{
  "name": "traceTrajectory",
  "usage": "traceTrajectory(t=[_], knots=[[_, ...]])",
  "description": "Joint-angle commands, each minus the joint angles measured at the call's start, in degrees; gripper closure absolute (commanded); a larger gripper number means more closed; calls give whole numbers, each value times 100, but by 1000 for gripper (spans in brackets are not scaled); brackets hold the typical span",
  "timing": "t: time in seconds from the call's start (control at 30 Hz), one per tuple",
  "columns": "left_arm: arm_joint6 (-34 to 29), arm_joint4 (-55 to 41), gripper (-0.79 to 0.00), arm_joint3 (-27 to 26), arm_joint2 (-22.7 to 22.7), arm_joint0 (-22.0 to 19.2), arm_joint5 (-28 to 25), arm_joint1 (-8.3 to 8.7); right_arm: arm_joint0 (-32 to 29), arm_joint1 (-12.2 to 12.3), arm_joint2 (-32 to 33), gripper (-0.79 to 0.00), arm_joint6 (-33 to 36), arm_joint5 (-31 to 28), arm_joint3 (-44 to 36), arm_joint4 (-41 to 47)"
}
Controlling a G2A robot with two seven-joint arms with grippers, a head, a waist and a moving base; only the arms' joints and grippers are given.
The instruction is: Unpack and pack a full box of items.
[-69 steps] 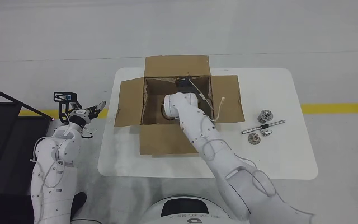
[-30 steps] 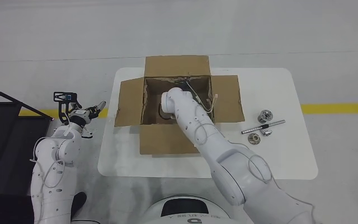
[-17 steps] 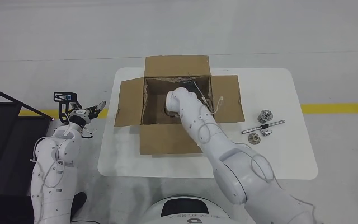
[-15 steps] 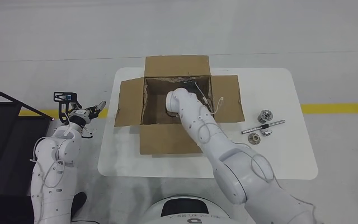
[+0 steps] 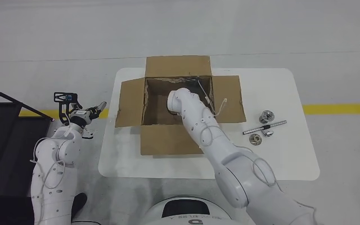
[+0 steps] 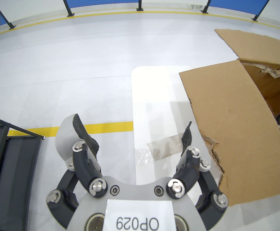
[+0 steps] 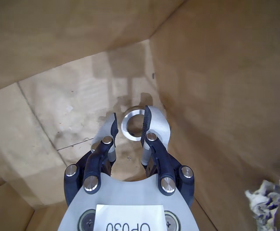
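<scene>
box floor (image 7: 72, 102), ring (image 7: 124, 127) flat, hole upward

A smooth, pale grey floor (image 5: 67, 34) spreads all around a white rectangular table with rounded corners (image 5: 281, 157). A yellow painted stripe (image 5: 332, 108) runs from left to right across the floor, level with the table's middle. A black metal frame (image 5: 11, 140) stands on the floor to the left of the table, and blue barrier panels (image 6: 236, 4) on slanted black posts (image 6: 67, 7) line the far side of the room.
</scene>
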Motion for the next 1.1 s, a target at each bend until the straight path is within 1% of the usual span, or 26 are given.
traceTrajectory(t=[0.0, 0.27, 0.4, 0.53, 0.87, 0.97, 1.07], knots=[[0, 0, -785, 0, 0, 0, 0, 0, -21, 13, 23, -271, 57, -61, -54, 0], [0, 0, -785, 0, 0, 0, 0, 0, -323, 118, 200, -259, 202, -483, -665, 30], [0, 0, -785, 0, 0, 0, 0, 0, -426, 153, 241, -246, 249, -569, -761, -29], [0, 0, -785, 0, 0, 0, 0, 0, -374, 168, 295, -234, 200, -480, -612, -38], [0, 0, -785, 0, 0, 0, 0, 0, -120, 111, 294, -206, 0, -614, -88, 241], [0, 0, -785, 0, 0, 0, 0, 0, -51, 83, 275, -188, -74, -641, 54, 334], [0, 0, -785, 0, 0, 0, 0, 0, 12, 67, 274, -139, -155, -629, 178, 406]])
